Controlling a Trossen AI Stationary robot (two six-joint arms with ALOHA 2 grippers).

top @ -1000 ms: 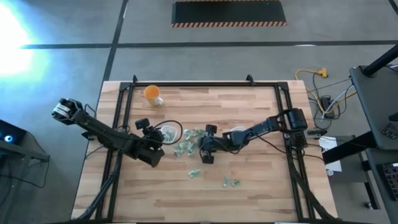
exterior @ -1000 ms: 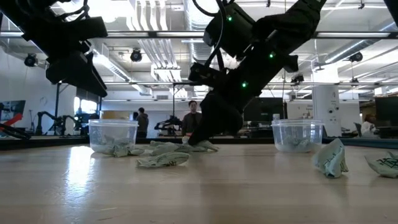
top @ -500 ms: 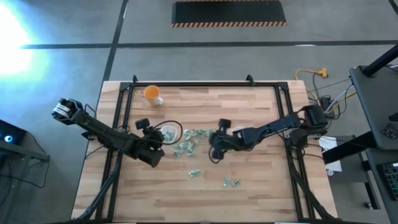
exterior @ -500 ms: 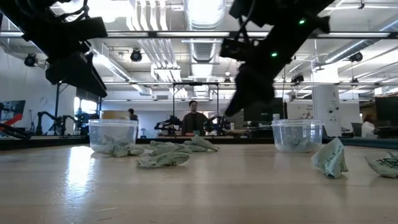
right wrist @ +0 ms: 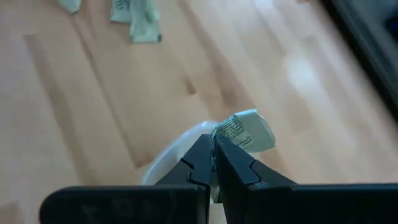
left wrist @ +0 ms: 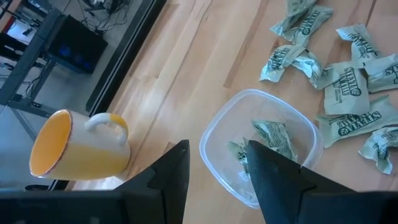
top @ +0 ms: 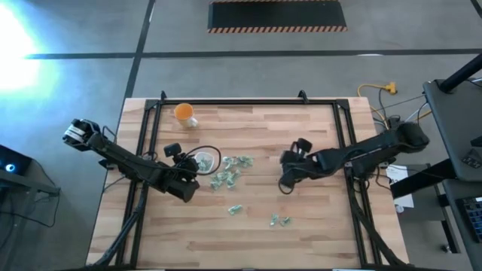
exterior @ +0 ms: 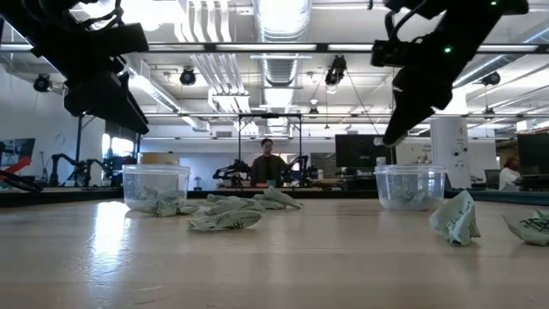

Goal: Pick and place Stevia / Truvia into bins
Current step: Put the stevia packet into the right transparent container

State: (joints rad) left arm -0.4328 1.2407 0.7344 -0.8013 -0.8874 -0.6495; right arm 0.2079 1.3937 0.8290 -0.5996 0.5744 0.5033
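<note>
Pale green Stevia sachets lie in a pile (top: 230, 169) between the two bins, with a few more (top: 280, 220) nearer the table's near edge. The left clear bin (left wrist: 261, 146) holds some sachets; my left gripper (left wrist: 217, 155) hovers open above it. My right gripper (right wrist: 210, 142) is shut on one sachet (right wrist: 245, 132) and hangs above the right bin (exterior: 410, 186), whose whitish rim (right wrist: 171, 158) shows below the fingers. In the high view the right gripper (top: 288, 172) covers most of that bin. My right gripper pinches the sachet by one end (right wrist: 225, 132) between its two fingertips, coming from above and slanting down. The rest of the sachet sticks out past the tips. It is lifted clear, over the right bin.
An orange cup (top: 184, 114) stands near the table's far left, beyond the left bin. Black frame rails (top: 143, 150) run along the table's left, right and far sides. Bare wood lies along the near edge (top: 226, 245).
My right gripper rose from the sachet pile and travelled toward the table's right, staying shut on one sachet that came up with it. It now hangs above the right bin. The left arm has kept still.
</note>
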